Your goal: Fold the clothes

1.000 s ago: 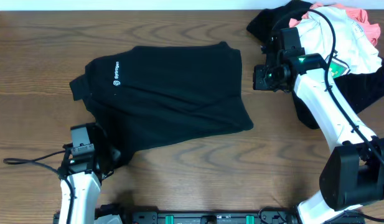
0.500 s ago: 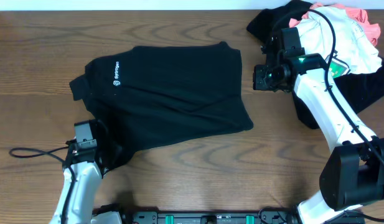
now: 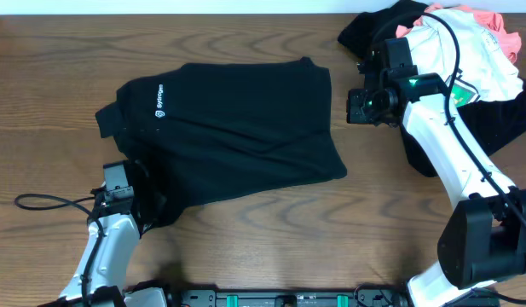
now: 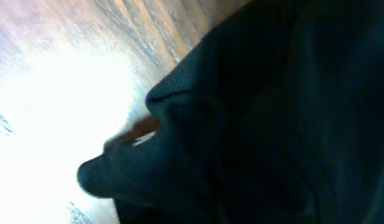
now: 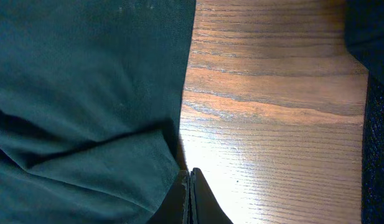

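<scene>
Black fabric fills my left wrist view, bunched into a soft fold and badly blurred, with a glare of bright desk [image 4: 135,25] beside it. From overhead, the left gripper [image 3: 150,205] sits at the near left corner of the black shirt [image 3: 237,128], right on its hem. Its jaws are lost in the cloth, and I cannot tell whether they are spread or pinching it. The shirt lies spread out across the middle-left of the desk, its white logo [image 3: 160,109] toward the far left corner. Just beside the shirt's right edge is the right gripper [image 5: 188,186], jaws pressed together over bare wood and seemingly holding nothing. Beyond it, at the far right corner, lies the pile: a black garment [image 3: 373,30], a white garment [image 3: 484,60] with green print on top, and a coral-pink garment [image 3: 494,19] at the back.
</scene>
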Robot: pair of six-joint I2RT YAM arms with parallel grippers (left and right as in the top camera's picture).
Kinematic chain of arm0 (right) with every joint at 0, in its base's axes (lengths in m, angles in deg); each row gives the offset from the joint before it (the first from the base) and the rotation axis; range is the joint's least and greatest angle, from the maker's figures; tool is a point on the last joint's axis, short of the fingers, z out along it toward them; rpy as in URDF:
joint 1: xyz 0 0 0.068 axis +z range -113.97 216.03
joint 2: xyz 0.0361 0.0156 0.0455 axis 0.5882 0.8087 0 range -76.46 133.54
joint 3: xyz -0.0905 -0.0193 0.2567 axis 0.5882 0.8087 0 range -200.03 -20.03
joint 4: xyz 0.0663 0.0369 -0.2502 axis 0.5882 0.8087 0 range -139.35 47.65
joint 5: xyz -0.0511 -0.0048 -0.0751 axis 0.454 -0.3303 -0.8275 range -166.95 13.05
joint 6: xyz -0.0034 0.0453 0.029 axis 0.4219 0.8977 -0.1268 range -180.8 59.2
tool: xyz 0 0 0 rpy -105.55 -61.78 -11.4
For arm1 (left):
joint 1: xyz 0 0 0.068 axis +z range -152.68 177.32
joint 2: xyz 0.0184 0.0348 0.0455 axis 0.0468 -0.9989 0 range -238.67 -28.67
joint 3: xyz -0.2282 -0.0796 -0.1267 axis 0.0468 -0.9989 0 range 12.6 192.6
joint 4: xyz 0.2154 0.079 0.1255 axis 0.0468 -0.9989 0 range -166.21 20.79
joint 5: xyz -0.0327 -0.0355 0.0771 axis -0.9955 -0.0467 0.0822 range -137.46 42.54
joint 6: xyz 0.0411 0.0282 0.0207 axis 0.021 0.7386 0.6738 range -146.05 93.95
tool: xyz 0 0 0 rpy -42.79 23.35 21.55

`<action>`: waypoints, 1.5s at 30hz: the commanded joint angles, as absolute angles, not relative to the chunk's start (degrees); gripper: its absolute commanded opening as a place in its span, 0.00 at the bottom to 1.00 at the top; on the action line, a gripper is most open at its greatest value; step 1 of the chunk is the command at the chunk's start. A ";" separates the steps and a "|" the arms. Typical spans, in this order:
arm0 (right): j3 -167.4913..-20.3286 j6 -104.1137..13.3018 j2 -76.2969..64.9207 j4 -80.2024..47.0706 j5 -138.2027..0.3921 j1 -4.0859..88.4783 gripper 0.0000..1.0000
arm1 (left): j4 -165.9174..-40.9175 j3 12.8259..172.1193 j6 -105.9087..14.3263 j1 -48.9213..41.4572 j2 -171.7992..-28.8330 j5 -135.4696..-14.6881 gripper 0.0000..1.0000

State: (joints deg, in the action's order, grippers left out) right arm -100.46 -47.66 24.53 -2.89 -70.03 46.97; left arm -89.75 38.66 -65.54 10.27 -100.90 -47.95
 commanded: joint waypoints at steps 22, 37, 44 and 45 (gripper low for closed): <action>-100.54 -48.25 24.81 -1.15 -69.81 46.60 0.01 | -89.57 41.39 -61.21 10.09 -83.54 -48.28 0.06; -100.52 -48.25 24.81 2.22 -69.79 48.50 0.01 | -89.48 42.90 -54.65 10.09 -82.30 -48.28 0.06; -100.54 -49.86 24.81 2.79 -68.59 50.10 0.01 | -90.77 44.10 -52.73 10.09 -81.70 -48.26 0.06; -100.54 -50.32 24.81 2.79 -68.26 50.38 0.01 | -90.95 44.10 -52.27 10.09 -81.70 -48.26 0.06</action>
State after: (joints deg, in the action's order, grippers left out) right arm -100.46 -48.29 24.53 2.64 -69.62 49.49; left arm -90.38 42.68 -54.52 10.27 -82.10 -48.59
